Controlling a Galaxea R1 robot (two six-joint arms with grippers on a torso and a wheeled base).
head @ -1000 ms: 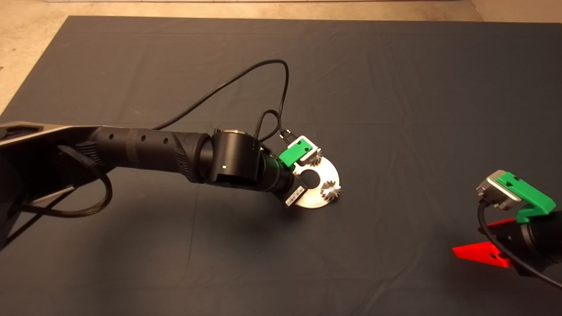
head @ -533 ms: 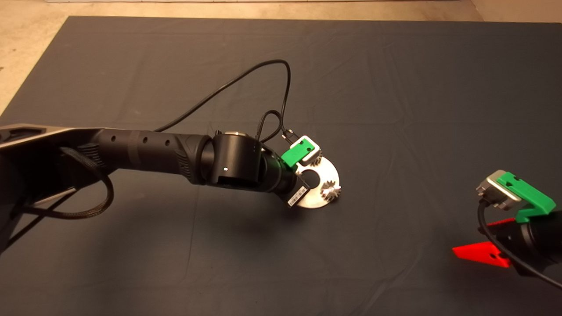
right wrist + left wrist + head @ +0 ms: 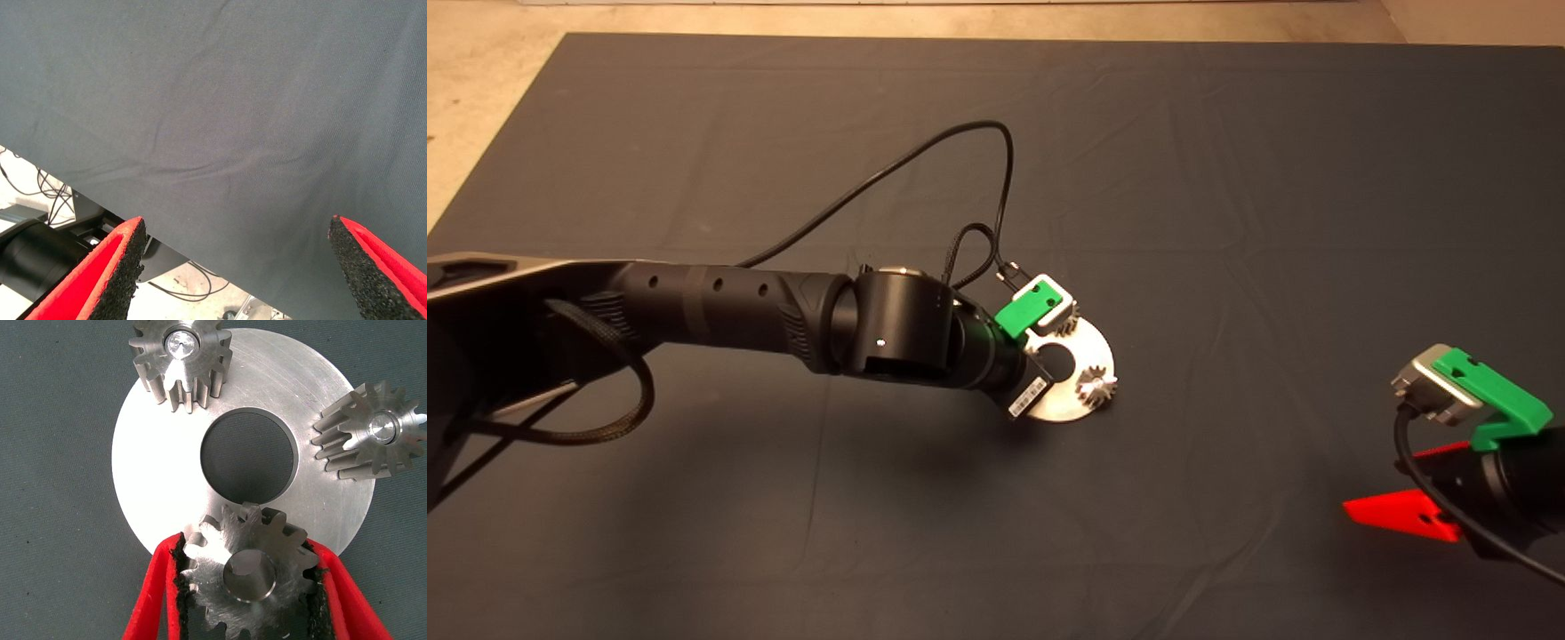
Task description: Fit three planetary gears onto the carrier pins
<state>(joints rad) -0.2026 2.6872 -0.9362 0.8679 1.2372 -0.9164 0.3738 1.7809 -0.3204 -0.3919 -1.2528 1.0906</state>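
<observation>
Stretching across the dark mat (image 3: 1227,178) from the left edge of the head view to its centre, the left arm has barely shifted over the last second: its wrist sits a touch lower and closer over the round plate (image 3: 1096,356) than before, then holds. That small settling reads as the lining up of the third gear, not a new reach. In the left wrist view the left gripper (image 3: 248,587) pinches the third gear (image 3: 248,570) between its red fingers (image 3: 152,590), the black pads pressed against the teeth on both sides, at the lower centre of the frame over the plate's near rim, just beside the large central hole. No pin end shows in its bore, so it seems not to be seated, though whether it is on its stud at all I cannot tell. Two other planetary gears (image 3: 181,360) already sit on their carrier pins (image 3: 181,344), one at the upper left, one at the right edge. At the lower right of the head view, the right gripper (image 3: 237,267) waits spread wide over bare mat.
</observation>
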